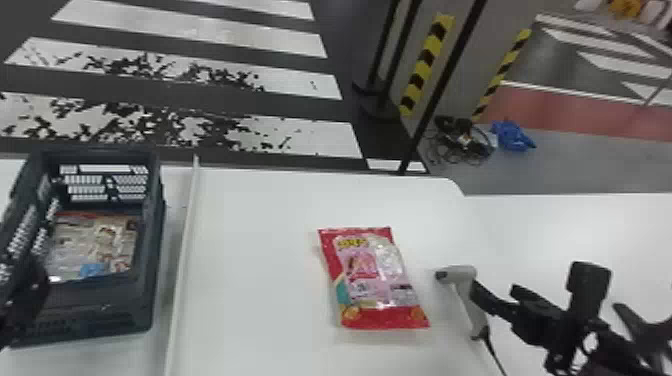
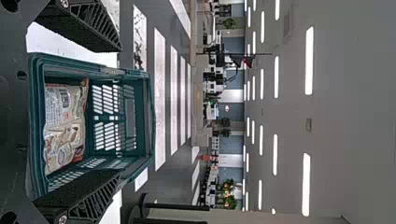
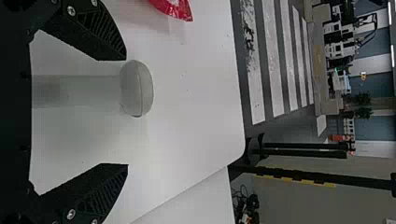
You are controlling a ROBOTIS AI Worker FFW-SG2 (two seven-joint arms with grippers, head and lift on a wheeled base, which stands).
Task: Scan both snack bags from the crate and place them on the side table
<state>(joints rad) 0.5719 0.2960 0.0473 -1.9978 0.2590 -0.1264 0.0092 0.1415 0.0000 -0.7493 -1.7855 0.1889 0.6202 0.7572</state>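
"Where are the snack bags?"

"1 snack bag (image 1: 97,242) lies inside the crate (image 1: 154,250). The red bag (image 1: 372,280) lies flat on the middle of the tabletop (image 1: 260,240)."

"What stands in the way?"

"Around the 1st, the crate's walls, and then a raised white strip (image 1: 184,250) between crate and red bag. The scanner (image 1: 465,295) sits beside the red bag, near the tabletop's right edge, its black cable (image 1: 492,352) trailing nearer us. Past that edge is the side table (image 1: 575,225)."

"And the grippers?"

"The left gripper (image 1: 30,295) is at the crate's left side, its 2 fingers wide apart. The right gripper (image 1: 547,300) is wide too, over by the scanner."

"Anything farther off?"

"Black poles (image 1: 440,90) and a blue bundle (image 1: 512,136) beyond the far edge."
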